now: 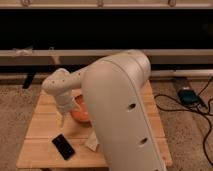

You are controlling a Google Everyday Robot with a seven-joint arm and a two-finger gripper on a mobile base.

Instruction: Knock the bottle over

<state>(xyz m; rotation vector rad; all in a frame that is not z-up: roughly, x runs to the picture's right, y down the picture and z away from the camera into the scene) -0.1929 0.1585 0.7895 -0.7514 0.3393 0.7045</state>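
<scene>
Bottle not positively identified: a small whitish object (92, 142) at lower centre, tight against the arm (122, 115), may be it; its long axis is unreadable. Gripper (62, 116) hangs at left centre, just left of the orange bowl (80, 113) and up-left of that object; it is spread open. Bowl contents are hidden.

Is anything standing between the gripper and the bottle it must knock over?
Cannot tell: no bottle shows. The gripper hangs beside the round orange bowl; the robot's bulky white arm hides much of the wooden table.
</scene>
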